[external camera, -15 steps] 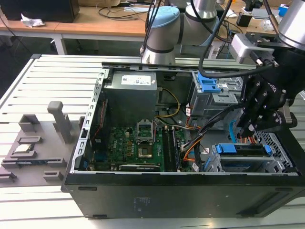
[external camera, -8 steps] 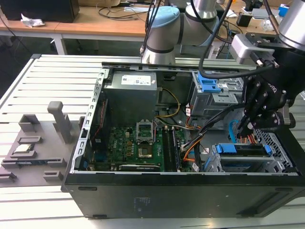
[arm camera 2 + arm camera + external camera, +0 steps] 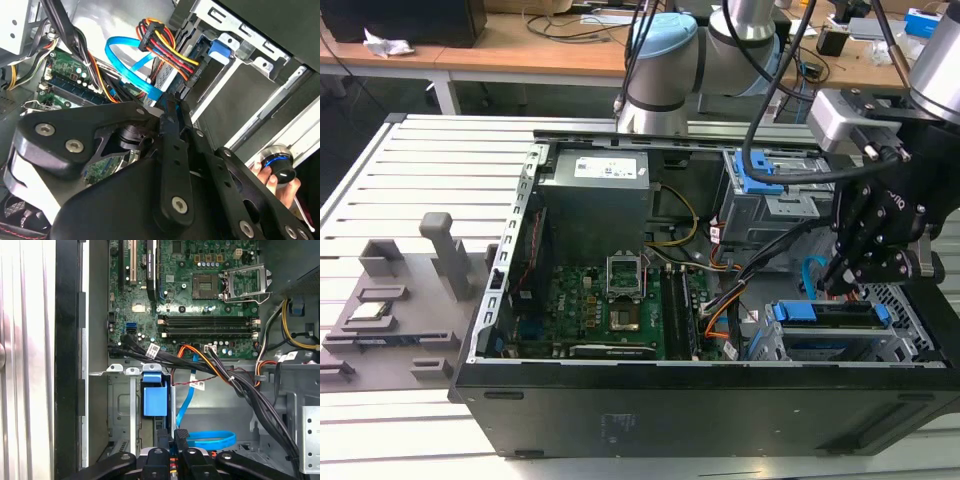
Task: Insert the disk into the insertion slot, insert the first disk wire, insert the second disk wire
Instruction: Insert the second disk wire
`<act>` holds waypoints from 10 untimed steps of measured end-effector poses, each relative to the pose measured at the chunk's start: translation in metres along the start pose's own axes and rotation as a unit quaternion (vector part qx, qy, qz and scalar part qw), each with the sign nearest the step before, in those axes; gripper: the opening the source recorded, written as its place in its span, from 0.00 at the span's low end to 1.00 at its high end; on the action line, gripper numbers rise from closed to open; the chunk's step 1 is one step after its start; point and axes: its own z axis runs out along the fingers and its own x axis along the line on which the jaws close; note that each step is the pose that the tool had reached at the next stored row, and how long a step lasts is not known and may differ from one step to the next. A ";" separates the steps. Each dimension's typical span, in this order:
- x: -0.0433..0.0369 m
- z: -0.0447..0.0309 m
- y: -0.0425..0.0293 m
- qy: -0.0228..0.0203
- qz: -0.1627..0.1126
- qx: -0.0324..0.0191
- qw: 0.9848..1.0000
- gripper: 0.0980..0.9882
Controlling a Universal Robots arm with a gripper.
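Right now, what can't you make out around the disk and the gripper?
1. Exterior view: the side of the disk that lies under the gripper, which covers it.
2. Second wrist view: the near end of the blue cable runs behind the gripper's black links, so I cannot tell whether it is plugged in.
3. First wrist view: the lower end of the insertion slot is hidden by the gripper.

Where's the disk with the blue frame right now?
In the exterior view, the disk sits in the insertion slot, low on the exterior view's right inside the computer case, just below the gripper.
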 end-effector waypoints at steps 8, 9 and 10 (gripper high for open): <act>0.0019 0.0047 -0.0029 0.000 0.000 0.000 1.000 0.07; 0.0025 0.0052 -0.0031 0.000 0.000 0.000 1.000 0.07; 0.0033 0.0055 -0.0032 0.000 0.000 0.000 1.000 0.07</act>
